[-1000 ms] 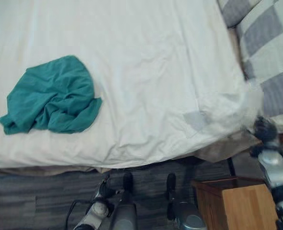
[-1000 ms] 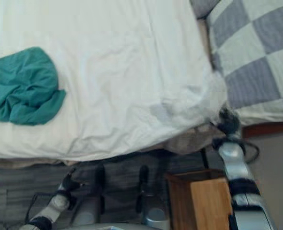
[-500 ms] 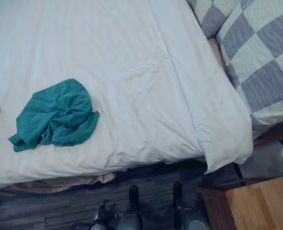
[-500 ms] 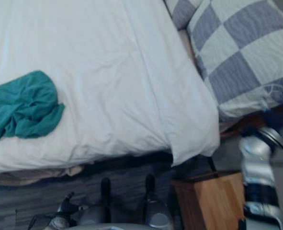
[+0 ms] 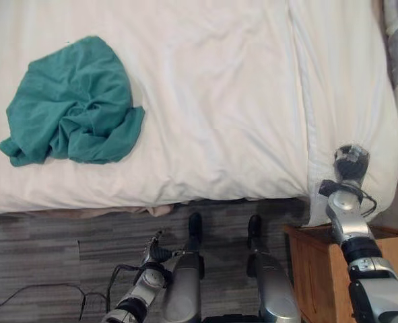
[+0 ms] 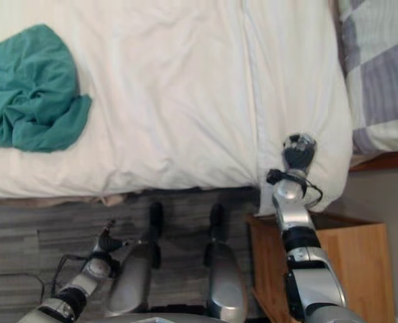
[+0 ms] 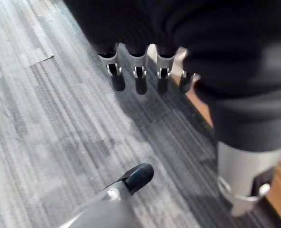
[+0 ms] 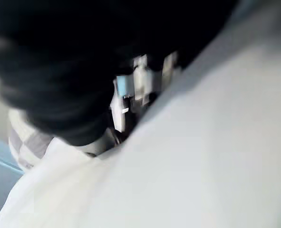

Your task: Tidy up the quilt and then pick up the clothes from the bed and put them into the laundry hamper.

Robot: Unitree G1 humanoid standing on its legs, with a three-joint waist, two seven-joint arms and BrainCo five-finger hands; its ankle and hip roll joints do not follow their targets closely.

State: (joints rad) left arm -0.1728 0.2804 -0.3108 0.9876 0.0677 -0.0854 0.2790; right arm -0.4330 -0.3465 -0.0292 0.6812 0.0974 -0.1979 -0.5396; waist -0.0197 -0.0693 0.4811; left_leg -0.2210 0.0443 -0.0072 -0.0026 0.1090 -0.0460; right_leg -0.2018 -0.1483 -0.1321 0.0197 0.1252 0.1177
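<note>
White quilt spread on the bed, its corner met by the right hand; green garment lying on top.

The white quilt [image 5: 219, 101] is spread flat over the bed, and its near corner hangs over the bed's edge above a wooden cabinet [image 6: 347, 256] that stands on the floor. The right hand [image 5: 351, 161] is placed at this corner, pressed into the cloth; its fingers are nearly closed, but it cannot be told whether they grip the quilt or not. A crumpled green garment [image 5: 71, 101] is seen lying on the quilt, well apart from that corner, toward the robot's left. A grey-and-white checked pillow [image 6: 380, 74] is seen at the head of the bed, just beside the quilt's end. The left hand [image 7: 140, 71] is held low over the grey striped floor [image 7: 45, 118], its fingers [image 7: 115, 78] straight and relaxed, holding nothing.
</note>
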